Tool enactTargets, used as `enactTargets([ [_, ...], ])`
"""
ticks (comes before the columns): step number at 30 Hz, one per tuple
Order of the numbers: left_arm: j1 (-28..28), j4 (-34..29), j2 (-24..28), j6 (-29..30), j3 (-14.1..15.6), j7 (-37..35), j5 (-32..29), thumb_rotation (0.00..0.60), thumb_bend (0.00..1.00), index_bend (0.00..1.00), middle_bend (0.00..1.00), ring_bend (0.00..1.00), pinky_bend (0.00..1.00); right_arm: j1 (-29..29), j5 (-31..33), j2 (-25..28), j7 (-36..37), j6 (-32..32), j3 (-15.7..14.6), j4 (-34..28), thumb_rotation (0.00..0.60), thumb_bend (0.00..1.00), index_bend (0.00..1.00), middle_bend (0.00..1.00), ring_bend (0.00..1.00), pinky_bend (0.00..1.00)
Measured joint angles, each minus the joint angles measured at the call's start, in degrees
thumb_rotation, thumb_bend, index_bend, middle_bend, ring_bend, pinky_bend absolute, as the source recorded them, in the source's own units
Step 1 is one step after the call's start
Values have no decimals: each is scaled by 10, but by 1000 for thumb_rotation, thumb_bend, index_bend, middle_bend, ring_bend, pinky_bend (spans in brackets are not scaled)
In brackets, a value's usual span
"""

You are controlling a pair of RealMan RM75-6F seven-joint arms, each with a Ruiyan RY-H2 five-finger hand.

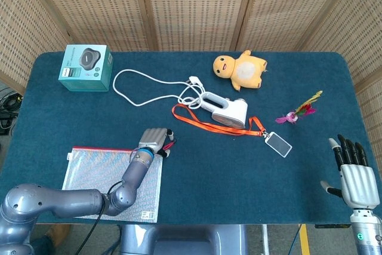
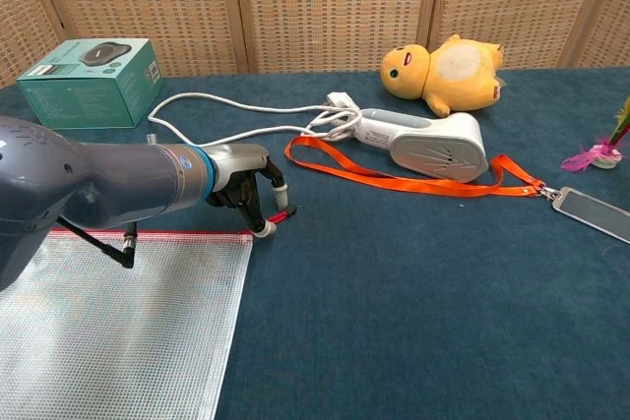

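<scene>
Left hand (image 2: 251, 194): fingers curled down, pinching the red zipper pull (image 2: 281, 215) at the mesh pouch (image 2: 118, 322) corner; pouch lies just behind and under its wrist
Right hand (image 1: 352, 174): fingers straight and apart, holding nothing
Beyond left hand: orange lanyard (image 2: 394, 180); white handheld appliance (image 2: 433, 145); teal box (image 2: 89, 81)

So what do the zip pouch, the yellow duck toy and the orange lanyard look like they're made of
Zip pouch: clear mesh-reinforced plastic, probably vinyl; a grid pattern shows through, with red edging on top. Yellow duck toy: soft plush fabric, matte and fuzzy, with rounded stuffed shapes. Orange lanyard: flat woven strap, likely polyester or nylon, lying limp in loose curves.
</scene>
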Motion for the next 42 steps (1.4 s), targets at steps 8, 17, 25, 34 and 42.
enactTargets([
  [8,-1,-28,10,8,11,-6,8,600,384,376,1000,993,1000,0,-3,1,2,2,-2,-1,600,0,48,0,0,0],
  [17,-6,-19,0,31,18,-12,19,600,384,392,1000,993,1000,0,-5,3,5,2,-4,-3,600,0,48,0,0,0],
  [25,-8,1,-13,26,23,-13,16,600,384,464,1000,994,1000,0,-3,4,8,0,-5,-3,600,0,48,0,0,0],
  [34,-9,25,-30,39,28,-5,25,600,387,490,1000,994,1000,2,-4,4,10,-2,-6,-3,600,0,48,0,0,0],
  [42,-2,32,-31,31,26,-11,33,600,448,540,1000,994,1000,1,-4,7,15,-1,-6,-5,600,0,48,0,0,0],
])
